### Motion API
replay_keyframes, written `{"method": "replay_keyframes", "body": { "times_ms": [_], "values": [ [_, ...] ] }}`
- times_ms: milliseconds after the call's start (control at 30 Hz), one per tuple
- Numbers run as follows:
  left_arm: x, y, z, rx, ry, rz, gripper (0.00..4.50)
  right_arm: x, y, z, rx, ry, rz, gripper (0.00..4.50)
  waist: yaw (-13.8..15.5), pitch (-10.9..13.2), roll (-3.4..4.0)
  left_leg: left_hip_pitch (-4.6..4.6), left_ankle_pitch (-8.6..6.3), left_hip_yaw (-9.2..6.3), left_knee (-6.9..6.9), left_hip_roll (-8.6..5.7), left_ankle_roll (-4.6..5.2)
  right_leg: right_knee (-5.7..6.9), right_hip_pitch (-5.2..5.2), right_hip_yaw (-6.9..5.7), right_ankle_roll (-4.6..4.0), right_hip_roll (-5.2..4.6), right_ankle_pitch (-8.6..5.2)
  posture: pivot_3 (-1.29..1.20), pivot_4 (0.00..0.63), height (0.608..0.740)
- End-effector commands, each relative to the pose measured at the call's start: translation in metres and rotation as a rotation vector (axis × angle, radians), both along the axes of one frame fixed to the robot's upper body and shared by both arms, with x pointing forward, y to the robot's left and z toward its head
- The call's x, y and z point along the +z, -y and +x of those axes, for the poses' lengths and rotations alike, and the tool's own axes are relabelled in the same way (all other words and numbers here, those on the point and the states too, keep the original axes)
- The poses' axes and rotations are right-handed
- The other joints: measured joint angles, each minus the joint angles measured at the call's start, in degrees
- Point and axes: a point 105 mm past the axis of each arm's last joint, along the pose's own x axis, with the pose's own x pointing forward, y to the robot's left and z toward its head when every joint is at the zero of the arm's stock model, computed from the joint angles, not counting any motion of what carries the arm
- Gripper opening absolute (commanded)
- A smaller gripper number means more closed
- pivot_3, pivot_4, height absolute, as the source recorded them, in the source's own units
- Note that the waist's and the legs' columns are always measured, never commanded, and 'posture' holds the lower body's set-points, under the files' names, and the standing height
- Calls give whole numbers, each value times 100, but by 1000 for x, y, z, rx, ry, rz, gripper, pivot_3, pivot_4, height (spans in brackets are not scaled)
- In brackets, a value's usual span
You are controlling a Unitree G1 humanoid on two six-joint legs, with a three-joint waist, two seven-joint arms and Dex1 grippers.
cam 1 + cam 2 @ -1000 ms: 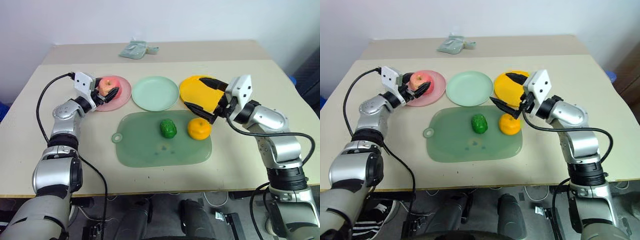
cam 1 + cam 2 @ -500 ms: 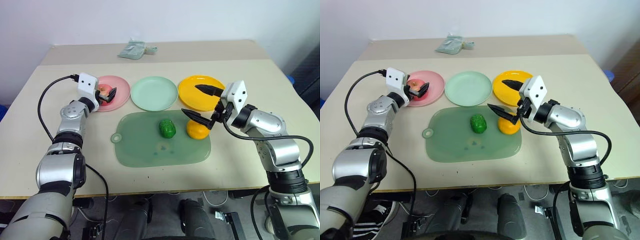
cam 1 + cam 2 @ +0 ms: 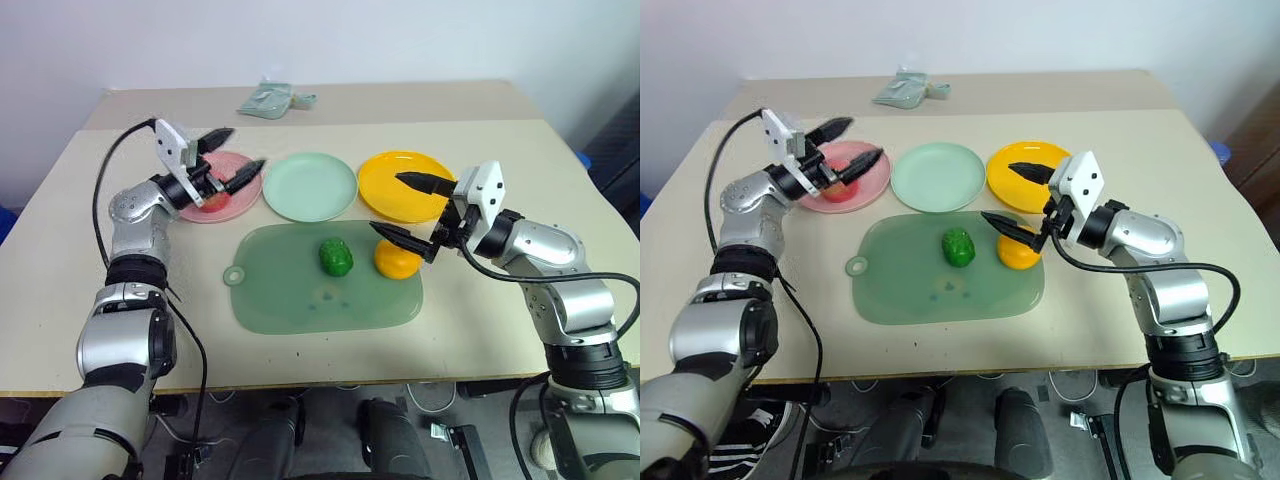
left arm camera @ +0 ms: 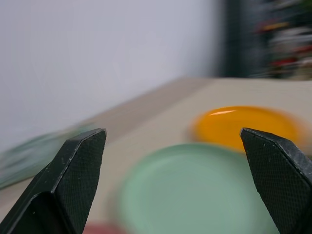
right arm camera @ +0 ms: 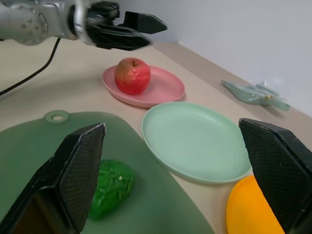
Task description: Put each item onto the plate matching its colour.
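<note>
The pink-red apple (image 5: 132,76) rests on the pink plate (image 3: 237,206). My left gripper (image 3: 248,147) hovers open just above it, pointing toward the mint green plate (image 3: 310,186), and holds nothing. The dark green pepper (image 3: 336,257) and the orange (image 3: 397,260) lie side by side on the pale-green cutting board (image 3: 300,300). Open and level, my right gripper (image 3: 385,202) has one finger over the yellow-orange plate (image 3: 400,200) and the other over the orange, touching neither.
A crumpled pale-green packet (image 3: 275,100) lies at the back of the table. The left arm's black cable (image 3: 105,190) loops over the table's left side. The cutting board's handle hole (image 3: 233,277) faces left.
My left gripper has opened, let go of the apple on the pink plate, then risen and swung right. The right gripper stays open near the orange.
</note>
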Motion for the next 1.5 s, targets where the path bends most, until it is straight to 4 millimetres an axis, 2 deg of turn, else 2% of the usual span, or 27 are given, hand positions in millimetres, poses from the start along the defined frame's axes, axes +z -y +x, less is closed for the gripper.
{"method": "replay_keyframes", "body": {
  "times_ms": [33,167,333,600,900,1033,1267,1433,1500],
  "values": [
    [-3,14,-23,-202,-60,21,4483,13,-4,-11,36,54,7,4500,-14,0,0,1,0,1,-1,2,0,1,-1,1,-1,1,0,0,150,740],
    [-14,21,-37,-284,-78,91,4483,14,-6,-12,42,49,21,4500,7,0,0,1,0,1,1,7,0,1,-3,3,-4,7,2,0,150,740],
    [-19,31,-41,-315,-96,157,4483,13,-6,-12,39,48,15,4500,46,0,0,0,0,1,2,6,0,-1,-2,4,-5,5,2,0,150,740],
    [-46,82,-57,-402,-77,294,4483,7,-3,-8,34,37,-9,4500,48,0,1,1,0,3,1,6,-1,-3,-1,7,-5,3,2,0,150,740],
    [-61,95,-36,-261,12,345,4483,-10,10,-17,49,-29,-93,4500,73,0,1,0,-1,8,1,5,0,-8,-1,10,-5,1,2,0,150,740],
    [-73,99,-39,-288,-26,330,4483,-9,12,-20,43,-32,-91,4500,51,0,1,0,-1,10,1,6,0,-7,-2,10,-5,1,2,0,150,740],
    [-100,105,-36,-223,-59,347,4483,-8,14,-20,28,-23,-93,4500,60,0,0,0,-1,11,2,6,1,-8,-2,10,-4,1,2,0,150,740],
    [-99,107,-34,-206,-53,310,2969,-7,15,-20,25,-21,-95,4500,59,-1,1,0,-1,11,2,6,1,-7,-2,9,-4,1,2,0,150,740],
    [-94,107,-31,-182,-38,286,2969,-6,15,-18,20,-17,-95,4500,59,0,1,0,-1,11,2,6,1,-7,-2,10,-4,1,2,0,150,740]
  ]
}}
